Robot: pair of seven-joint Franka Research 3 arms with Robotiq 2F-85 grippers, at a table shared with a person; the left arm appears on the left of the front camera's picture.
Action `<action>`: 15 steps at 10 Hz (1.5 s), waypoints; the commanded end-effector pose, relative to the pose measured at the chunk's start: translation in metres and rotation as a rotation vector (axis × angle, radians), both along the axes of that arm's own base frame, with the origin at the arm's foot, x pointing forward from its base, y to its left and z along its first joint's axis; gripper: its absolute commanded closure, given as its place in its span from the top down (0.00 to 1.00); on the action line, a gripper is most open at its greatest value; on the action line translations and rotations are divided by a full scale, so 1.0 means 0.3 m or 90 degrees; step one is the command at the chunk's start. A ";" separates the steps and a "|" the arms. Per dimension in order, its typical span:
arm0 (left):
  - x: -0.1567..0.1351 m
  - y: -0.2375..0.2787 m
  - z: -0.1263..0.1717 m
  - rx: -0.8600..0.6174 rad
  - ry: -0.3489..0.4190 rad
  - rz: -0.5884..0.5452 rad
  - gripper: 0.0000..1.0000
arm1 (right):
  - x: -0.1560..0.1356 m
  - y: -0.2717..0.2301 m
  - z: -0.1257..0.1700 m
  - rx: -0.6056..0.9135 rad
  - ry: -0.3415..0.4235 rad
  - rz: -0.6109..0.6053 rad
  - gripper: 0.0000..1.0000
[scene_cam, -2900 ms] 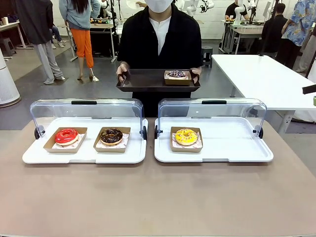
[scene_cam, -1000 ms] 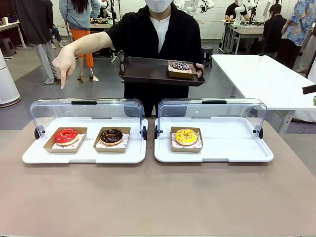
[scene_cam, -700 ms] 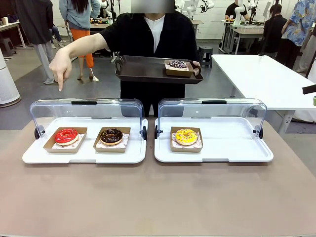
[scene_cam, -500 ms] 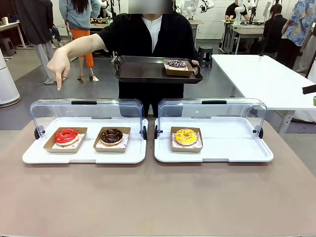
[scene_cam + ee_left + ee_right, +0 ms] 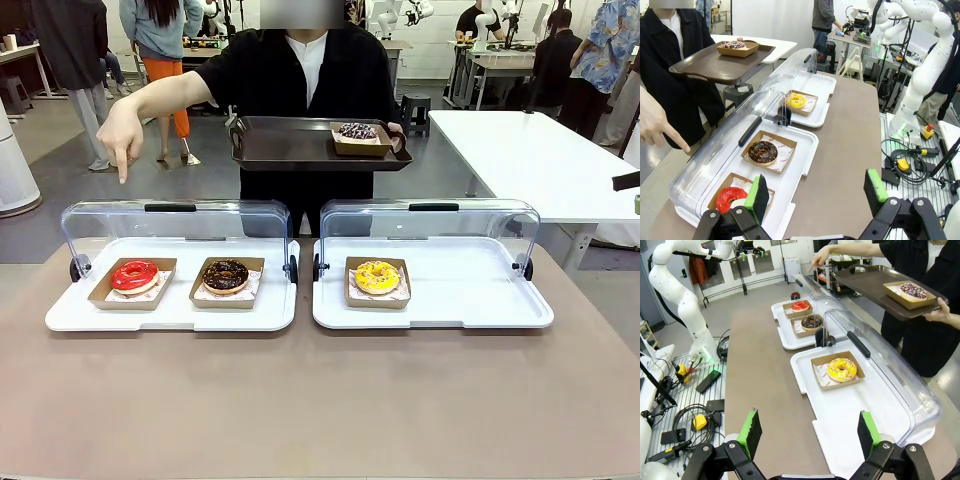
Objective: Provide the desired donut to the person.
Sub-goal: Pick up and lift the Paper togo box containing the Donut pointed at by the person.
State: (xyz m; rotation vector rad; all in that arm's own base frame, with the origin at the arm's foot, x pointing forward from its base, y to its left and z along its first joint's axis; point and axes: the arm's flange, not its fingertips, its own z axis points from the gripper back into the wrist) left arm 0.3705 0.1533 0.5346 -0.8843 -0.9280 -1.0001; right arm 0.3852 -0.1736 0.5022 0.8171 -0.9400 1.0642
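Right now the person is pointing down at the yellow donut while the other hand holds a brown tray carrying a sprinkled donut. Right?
Wrong donut. The front view shows the pointing hand aimed down toward the red donut, well away from the yellow donut. The brown tray with the sprinkled donut is held as stated.

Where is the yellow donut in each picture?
Front view: yellow donut just right of middle, on the right white tray.
Left wrist view: above the middle, same tray, farther off.
Right wrist view: near the middle.
Shared landmark: the brown tray the person holds.
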 end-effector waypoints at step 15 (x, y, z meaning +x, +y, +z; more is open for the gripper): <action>0.186 -0.536 -0.296 0.769 -0.079 -0.248 1.00 | 0.000 -0.002 -0.002 0.001 0.000 -0.001 1.00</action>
